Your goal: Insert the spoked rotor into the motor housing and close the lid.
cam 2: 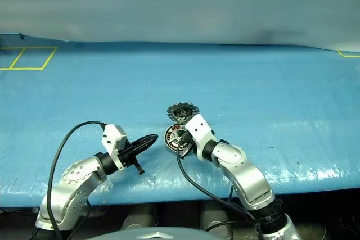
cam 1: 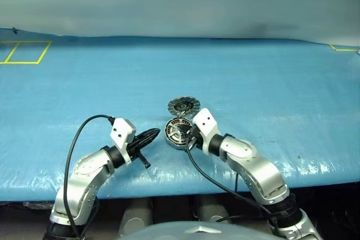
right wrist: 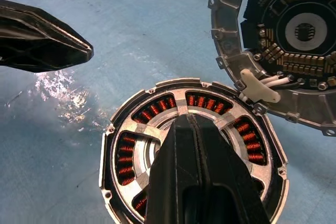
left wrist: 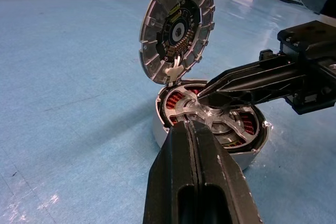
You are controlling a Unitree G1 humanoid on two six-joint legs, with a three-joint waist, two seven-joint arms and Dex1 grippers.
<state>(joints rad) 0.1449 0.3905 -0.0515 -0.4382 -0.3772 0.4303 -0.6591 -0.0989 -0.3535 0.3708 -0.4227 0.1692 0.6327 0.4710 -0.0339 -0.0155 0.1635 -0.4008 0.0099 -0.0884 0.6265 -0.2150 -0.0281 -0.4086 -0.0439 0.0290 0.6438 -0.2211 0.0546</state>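
Left eye view gives me the wide blue table (cam 1: 253,77), then the round metal motor housing (right wrist: 113,148) with copper windings. Its silver segmented lid (left wrist: 177,25) stands open; the silver spoked rotor (left wrist: 207,117) sits inside. My right gripper (left wrist: 202,92), pinched empty, hovers over the rotor; left gripper (right wrist: 86,52), likewise pinched, waits beside.
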